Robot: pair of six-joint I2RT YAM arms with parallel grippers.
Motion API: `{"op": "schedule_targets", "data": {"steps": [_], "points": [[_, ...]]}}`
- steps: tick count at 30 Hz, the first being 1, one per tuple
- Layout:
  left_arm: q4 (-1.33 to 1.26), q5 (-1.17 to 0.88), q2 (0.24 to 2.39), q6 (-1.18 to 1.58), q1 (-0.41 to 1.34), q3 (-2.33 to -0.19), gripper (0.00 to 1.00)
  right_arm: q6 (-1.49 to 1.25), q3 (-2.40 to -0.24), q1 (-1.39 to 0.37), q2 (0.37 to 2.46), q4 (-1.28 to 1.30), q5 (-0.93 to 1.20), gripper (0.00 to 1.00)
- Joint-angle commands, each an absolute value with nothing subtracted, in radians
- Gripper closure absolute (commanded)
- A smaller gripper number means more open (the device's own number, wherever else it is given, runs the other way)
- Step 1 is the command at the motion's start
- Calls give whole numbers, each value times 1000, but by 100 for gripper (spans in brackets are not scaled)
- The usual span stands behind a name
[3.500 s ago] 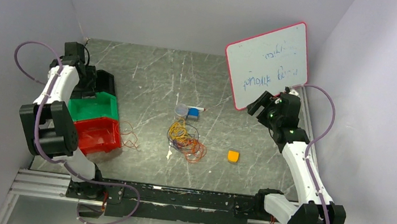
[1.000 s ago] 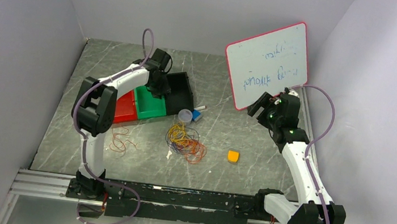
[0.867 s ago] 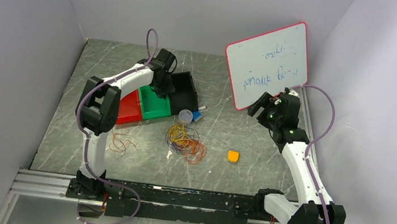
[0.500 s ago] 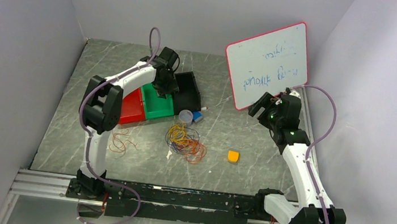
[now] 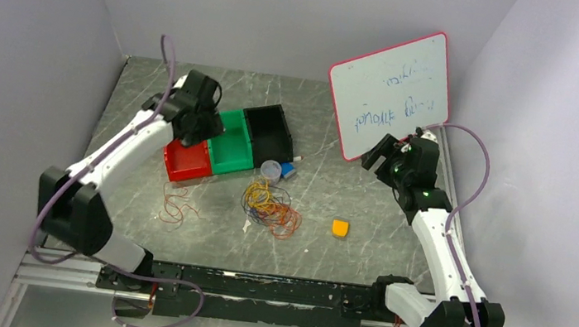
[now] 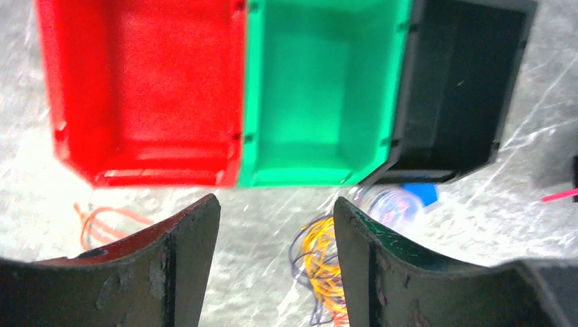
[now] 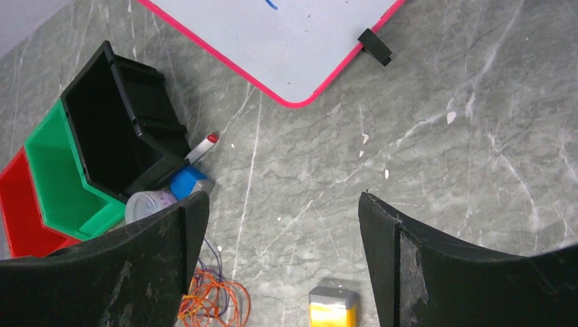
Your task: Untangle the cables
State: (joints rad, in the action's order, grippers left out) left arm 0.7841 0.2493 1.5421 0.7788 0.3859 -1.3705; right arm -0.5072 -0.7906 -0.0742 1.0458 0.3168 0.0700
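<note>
One orange cable (image 5: pixel 174 204) is seen lying apart near the red bin (image 5: pixel 186 160); the other cables (image 5: pixel 270 207) are heaped tangled mid-way across the table (image 5: pixel 210 241), so most is judged undone. The left gripper (image 6: pixel 272 219) is closing, still partly open, and the right gripper (image 7: pixel 279 204) is held open, both empty.

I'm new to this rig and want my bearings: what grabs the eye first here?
The bright row of red, green and black bins left of centre, with the open left claw hanging close by. Next, the tangle of cables mid-table, and the red-rimmed whiteboard leaning at the back right.
</note>
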Motion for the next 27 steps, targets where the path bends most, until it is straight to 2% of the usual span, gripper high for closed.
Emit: {"op": "schedule_targets", "data": {"steps": [1, 5, 9, 22, 27], "points": [[859, 299, 1384, 877, 386, -1154, 35, -497, -777, -81, 1051, 286, 84, 16], [835, 321, 1222, 946, 387, -963, 35, -500, -770, -82, 1056, 278, 88, 16], [851, 320, 1165, 1001, 386, -883, 35, -500, -766, -83, 1065, 271, 94, 16], [834, 405, 1220, 1088, 381, -768, 36, -485, -785, -85, 1070, 291, 89, 16], [781, 361, 1244, 1023, 380, -747, 42, -489, -778, -85, 1068, 290, 92, 16]]}}
